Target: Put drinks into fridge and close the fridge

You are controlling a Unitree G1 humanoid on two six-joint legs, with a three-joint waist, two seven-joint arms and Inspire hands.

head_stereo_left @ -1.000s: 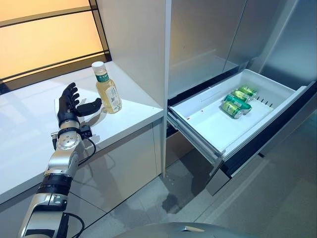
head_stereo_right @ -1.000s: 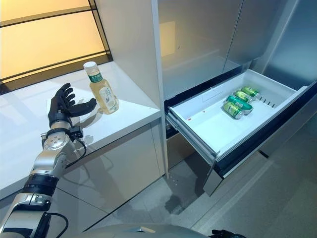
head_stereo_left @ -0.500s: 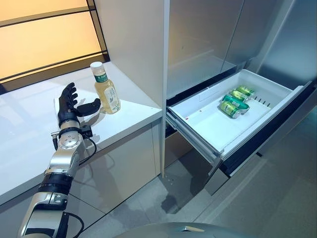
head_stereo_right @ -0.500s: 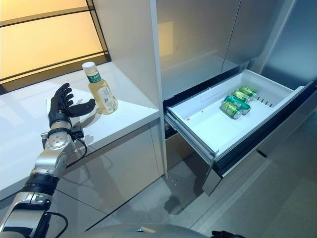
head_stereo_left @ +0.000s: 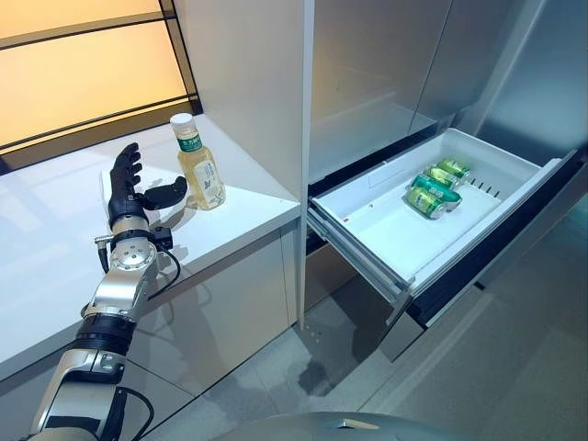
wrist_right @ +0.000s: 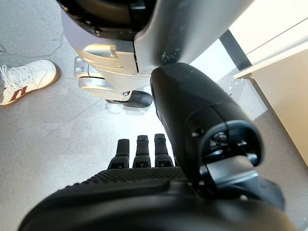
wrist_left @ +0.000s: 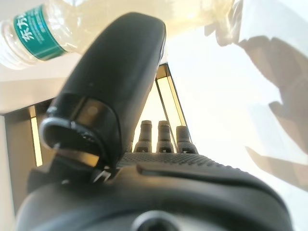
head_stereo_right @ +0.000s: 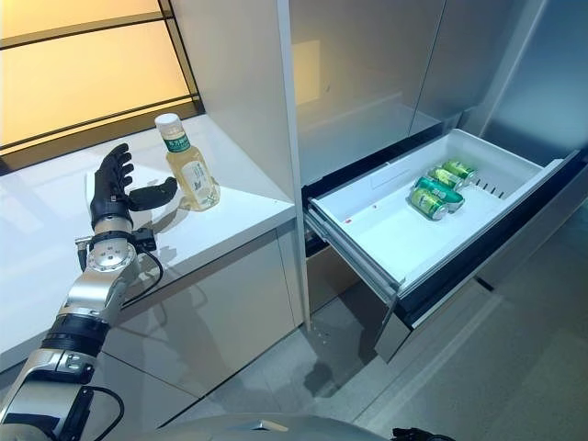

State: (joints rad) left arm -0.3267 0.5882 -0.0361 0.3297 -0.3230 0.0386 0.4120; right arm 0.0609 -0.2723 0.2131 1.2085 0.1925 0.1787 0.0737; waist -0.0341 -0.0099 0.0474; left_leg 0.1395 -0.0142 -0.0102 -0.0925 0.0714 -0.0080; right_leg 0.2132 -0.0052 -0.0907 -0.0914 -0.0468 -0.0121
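A bottle of pale yellow drink (head_stereo_left: 199, 166) with a white cap and green label stands upright on the white counter (head_stereo_left: 55, 239). It also shows in the left wrist view (wrist_left: 72, 29). My left hand (head_stereo_left: 129, 193) is open just left of the bottle, fingers pointing forward, thumb (head_stereo_left: 165, 194) reaching toward its base, not gripping it. The fridge drawer (head_stereo_left: 386, 239) is pulled out, with green cans (head_stereo_left: 436, 188) lying at its far end. My right hand (wrist_right: 144, 192) hangs open over the floor in the right wrist view.
A tall grey cabinet panel (head_stereo_left: 257, 83) stands right of the bottle, between counter and fridge. The fridge's steel doors (head_stereo_left: 395, 55) rise above the drawer. A person's white shoe (wrist_right: 24, 79) is on the floor near my right hand.
My left hand has risen a little and turned slightly, thumb about as far from the bottle as before. The bottle and drawer have not moved.
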